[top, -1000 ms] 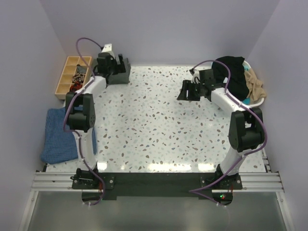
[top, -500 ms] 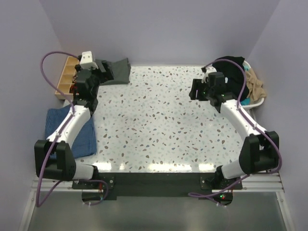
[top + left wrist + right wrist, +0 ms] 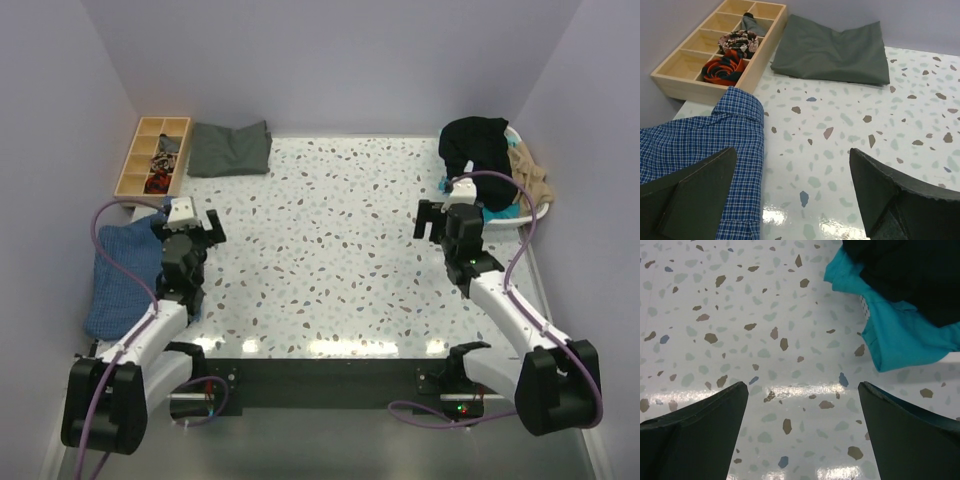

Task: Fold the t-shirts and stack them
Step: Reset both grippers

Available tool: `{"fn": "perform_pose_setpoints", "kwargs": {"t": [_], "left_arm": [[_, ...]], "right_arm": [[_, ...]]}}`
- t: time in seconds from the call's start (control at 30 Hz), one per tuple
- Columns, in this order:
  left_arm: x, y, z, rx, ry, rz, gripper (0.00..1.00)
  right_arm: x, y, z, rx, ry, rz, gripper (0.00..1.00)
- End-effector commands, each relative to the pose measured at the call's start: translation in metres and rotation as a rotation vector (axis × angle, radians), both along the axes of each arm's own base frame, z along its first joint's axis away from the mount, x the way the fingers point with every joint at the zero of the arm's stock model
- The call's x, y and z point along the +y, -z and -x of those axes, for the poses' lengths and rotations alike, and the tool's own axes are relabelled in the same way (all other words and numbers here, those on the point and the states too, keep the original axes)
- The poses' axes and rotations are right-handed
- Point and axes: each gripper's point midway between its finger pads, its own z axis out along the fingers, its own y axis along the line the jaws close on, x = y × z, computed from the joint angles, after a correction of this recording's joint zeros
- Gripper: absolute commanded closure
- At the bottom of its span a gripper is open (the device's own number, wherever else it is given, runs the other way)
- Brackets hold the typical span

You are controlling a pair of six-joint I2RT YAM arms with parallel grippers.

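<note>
At upper right, the shirts [image 3: 478, 148] look soft and limp; judged best taken at a hem edge. Both the left end effector [image 3: 187, 228] and right end effector [image 3: 447, 219] stand spread, empty.

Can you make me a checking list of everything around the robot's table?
Surface: speckled table, glossy.
Job's things: grey t-shirt folded at the far left; black t-shirt, tan t-shirt and teal t-shirt heaped at the far right.
Clutter: wooden tray holding rolled cloths; blue checked shirt at the left edge.
Grippers: left gripper and right gripper, fingers apart, holding nothing.
Cables: purple cables looping along both arms.
Surroundings: lilac walls.
</note>
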Motion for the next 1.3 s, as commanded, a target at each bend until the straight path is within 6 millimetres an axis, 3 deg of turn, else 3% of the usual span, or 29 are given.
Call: {"fn": "perform_pose_setpoints", "kwargs": {"t": [0.0,0.03,0.07,0.17,0.2,0.23,0.33,0.4,0.53,0.57,0.63,0.67,0.7,0.87,0.9,0.97,1.0,1.03,1.2,1.27], "left_arm": [[0.009,-0.001,0.008,-0.138,-0.033,-0.065,0.00],[0.010,-0.009,0.009,-0.199,-0.034,-0.068,0.00],[0.011,0.012,0.011,-0.149,-0.035,-0.083,0.00],[0.006,0.031,0.006,-0.095,-0.006,-0.107,0.00],[0.006,0.036,0.006,-0.090,-0.005,-0.106,0.00],[0.007,0.024,0.004,-0.149,-0.013,-0.111,0.00],[0.005,0.029,-0.004,-0.126,-0.009,-0.101,0.00],[0.005,0.031,-0.007,-0.116,-0.007,-0.110,0.00],[0.002,0.034,-0.009,-0.099,0.014,-0.110,0.00],[0.001,0.034,-0.010,-0.097,0.018,-0.109,0.00],[0.000,0.036,-0.011,-0.086,0.020,-0.110,0.00],[0.000,0.035,-0.011,-0.088,0.023,-0.108,0.00],[0.000,0.035,-0.011,-0.090,0.023,-0.108,0.00],[0.005,0.035,-0.008,-0.091,-0.010,-0.103,0.00],[0.005,0.035,-0.008,-0.092,-0.007,-0.104,0.00],[0.006,0.035,-0.006,-0.094,-0.010,-0.102,0.00],[0.007,0.034,-0.006,-0.098,-0.018,-0.102,0.00],[0.007,0.034,-0.004,-0.098,-0.021,-0.102,0.00],[0.008,0.035,-0.007,-0.090,-0.024,-0.103,0.00],[0.010,0.036,-0.006,-0.085,-0.037,-0.104,0.00]], "right_arm": [[-0.016,-0.018,-0.012,-0.149,0.079,0.033,0.01],[-0.016,-0.009,-0.014,-0.124,0.083,0.041,0.01],[-0.017,-0.005,-0.015,-0.105,0.085,0.055,0.01],[-0.025,0.006,-0.018,-0.079,0.143,0.063,0.01],[-0.026,0.019,-0.014,-0.063,0.146,0.067,0.01],[-0.026,0.031,-0.014,-0.056,0.147,0.072,0.01],[-0.028,0.055,-0.009,-0.054,0.144,0.085,0.01],[-0.028,0.057,-0.014,-0.078,0.126,0.106,0.01],[-0.019,0.043,-0.024,-0.057,0.092,0.093,0.01],[-0.021,0.052,-0.021,0.003,0.107,0.094,0.01],[-0.022,0.048,-0.030,0.020,0.136,0.089,0.01],[-0.021,0.060,-0.022,0.114,0.161,0.063,0.01],[-0.019,0.044,-0.038,0.111,0.172,0.050,0.01],[-0.009,0.054,-0.044,0.263,0.122,0.083,0.01],[-0.005,0.067,-0.037,0.279,0.084,0.091,0.01],[0.004,0.049,-0.040,0.136,0.041,0.036,0.01],[0.002,0.062,-0.026,0.144,0.038,0.030,0.01],[0.002,0.053,-0.026,0.107,0.041,0.022,0.01],[-0.002,0.060,-0.023,0.117,0.038,0.052,0.01],[-0.012,0.064,-0.025,0.100,0.119,0.047,0.01]]}}
